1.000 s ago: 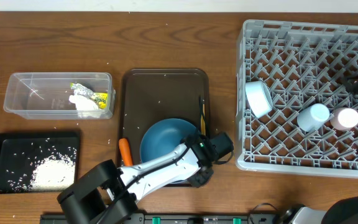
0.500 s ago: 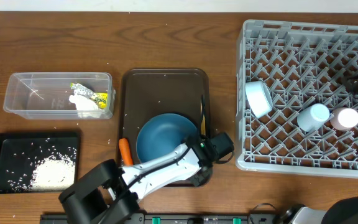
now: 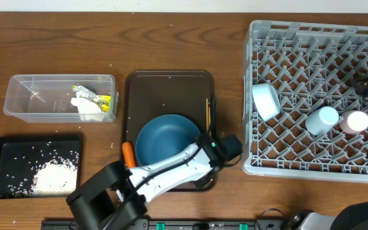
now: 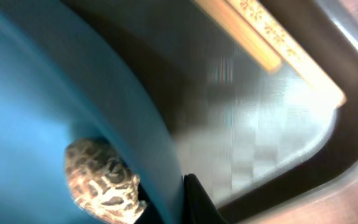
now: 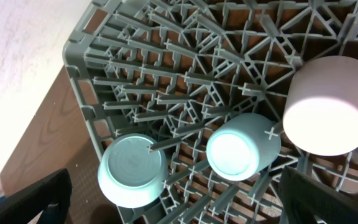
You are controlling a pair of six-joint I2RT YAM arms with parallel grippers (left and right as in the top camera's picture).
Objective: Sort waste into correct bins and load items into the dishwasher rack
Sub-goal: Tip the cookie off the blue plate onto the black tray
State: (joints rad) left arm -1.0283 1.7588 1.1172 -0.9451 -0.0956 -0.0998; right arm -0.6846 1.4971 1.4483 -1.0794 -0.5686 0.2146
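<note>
The large blue plate lies on the dark brown serving tray. My left gripper is shut on its right rim, which also shows in the left wrist view. A brown lumpy food piece sits on the plate. The chopsticks lie at the tray's right edge. The orange carrot lies by the plate's left side. The grey rack holds the white bowl, the light blue cup and the pink cup. My right gripper is open above them.
The clear tub at the left holds the yellow-green wrapper and white tissue. The black tray below it holds white rice. A few grains lie scattered on the wooden table.
The blue plate has shifted left and up on the brown tray with my left gripper on its rim. The right arm has not moved.
</note>
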